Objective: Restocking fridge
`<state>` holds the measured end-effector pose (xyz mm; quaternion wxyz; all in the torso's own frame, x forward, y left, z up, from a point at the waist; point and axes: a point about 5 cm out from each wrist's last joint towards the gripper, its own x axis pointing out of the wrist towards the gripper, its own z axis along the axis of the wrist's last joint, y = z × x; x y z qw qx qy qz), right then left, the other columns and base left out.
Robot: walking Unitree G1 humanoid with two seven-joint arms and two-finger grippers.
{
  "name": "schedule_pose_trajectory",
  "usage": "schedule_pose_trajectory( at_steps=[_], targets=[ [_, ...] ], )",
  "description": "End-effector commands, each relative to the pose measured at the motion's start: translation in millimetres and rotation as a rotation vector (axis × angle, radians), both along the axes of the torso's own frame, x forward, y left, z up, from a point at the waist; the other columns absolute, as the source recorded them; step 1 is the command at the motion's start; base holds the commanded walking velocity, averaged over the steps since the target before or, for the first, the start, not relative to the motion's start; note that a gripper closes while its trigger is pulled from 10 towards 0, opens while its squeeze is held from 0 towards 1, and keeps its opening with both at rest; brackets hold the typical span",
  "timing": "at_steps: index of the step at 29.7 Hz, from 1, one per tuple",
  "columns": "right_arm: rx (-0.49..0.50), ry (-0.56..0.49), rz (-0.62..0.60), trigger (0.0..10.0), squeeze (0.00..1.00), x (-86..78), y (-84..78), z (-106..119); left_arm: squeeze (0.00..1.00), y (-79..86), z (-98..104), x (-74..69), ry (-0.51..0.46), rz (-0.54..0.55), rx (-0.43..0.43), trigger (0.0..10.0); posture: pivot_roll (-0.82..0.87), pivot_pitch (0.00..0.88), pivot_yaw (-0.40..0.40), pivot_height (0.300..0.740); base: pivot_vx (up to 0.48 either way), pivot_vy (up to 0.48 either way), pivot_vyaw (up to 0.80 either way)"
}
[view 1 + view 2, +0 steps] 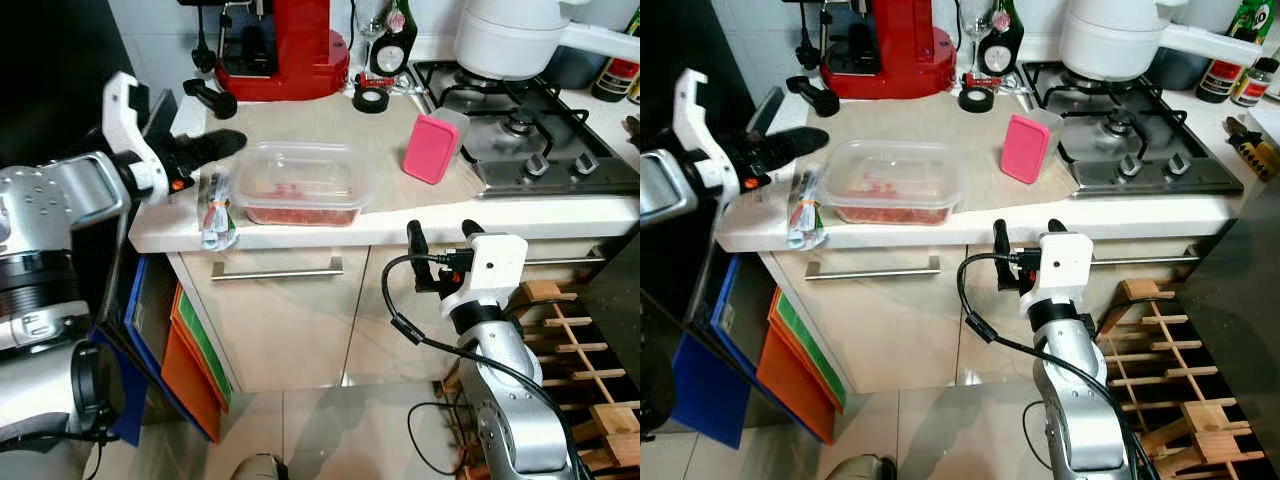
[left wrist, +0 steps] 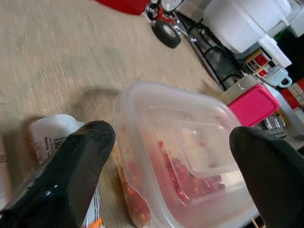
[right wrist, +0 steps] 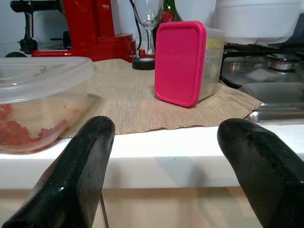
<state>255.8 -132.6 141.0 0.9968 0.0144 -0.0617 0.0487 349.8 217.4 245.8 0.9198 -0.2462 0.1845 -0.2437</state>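
A clear lidded container [image 1: 305, 183] with red food stands on the beige mat near the counter's front edge. To its left a wrapped packet [image 1: 215, 210] lies at the counter's rim. A pink-lidded box [image 1: 432, 147] stands on edge to the right, by the hob. My left gripper [image 1: 205, 148] hovers open over the counter just left of the clear container [image 2: 190, 156], its fingers apart with nothing between them. My right gripper [image 1: 443, 232] is open in front of the cabinet, just above the height of the counter top, pointing at the pink-lidded box [image 3: 183, 61].
A red coffee machine [image 1: 280, 45] and a black tape roll [image 1: 371, 98] sit at the back of the counter. A gas hob [image 1: 520, 120] with a white pot [image 1: 510, 35] lies at the right. A wooden rack [image 1: 575, 340] stands at the lower right, coloured flat boards at the lower left.
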Motion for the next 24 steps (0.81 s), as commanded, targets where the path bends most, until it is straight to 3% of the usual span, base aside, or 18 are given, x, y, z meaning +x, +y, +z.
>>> schedule_pose_trajectory(
  at_steps=[1, 5, 15, 23, 24],
  targets=[
    [0.000, -0.008, 0.001, 10.0, 0.00, -2.1, -0.1, 4, 0.00, -1.5, 1, 3.7, -0.003, 0.008, 0.016, 10.0, 0.04, 0.065, 0.027, 0.740, 0.000, 0.000, 0.00],
    [-0.009, 0.000, -0.014, 10.0, 0.00, -5.6, -3.8, 4, 0.00, -8.0, -7, 9.2, 0.013, 0.012, 0.006, 10.0, 0.01, 0.078, 0.031, 0.740, 0.000, 0.000, 0.00],
    [-0.020, 0.009, -0.022, 10.0, 0.00, -8.0, -7.1, 5, 0.00, -26.1, -3, 12.1, -0.011, -0.047, -0.052, 10.0, -0.01, 0.086, 0.021, 0.740, 0.000, 0.000, 0.00],
    [-0.025, 0.012, -0.011, 10.0, 0.00, -5.2, -5.1, 7, 0.00, -27.9, -19, 15.7, 0.051, -0.006, 0.034, 10.0, 0.00, 0.089, 0.013, 0.740, 0.000, 0.000, 0.00],
    [-0.026, 0.012, -0.010, 10.0, 0.00, -5.1, -5.0, 7, 0.00, -27.8, -22, 16.0, 0.060, 0.001, 0.051, 6.1, 0.00, 0.089, 0.012, 0.740, 0.000, 0.000, 0.00]
  ],
)
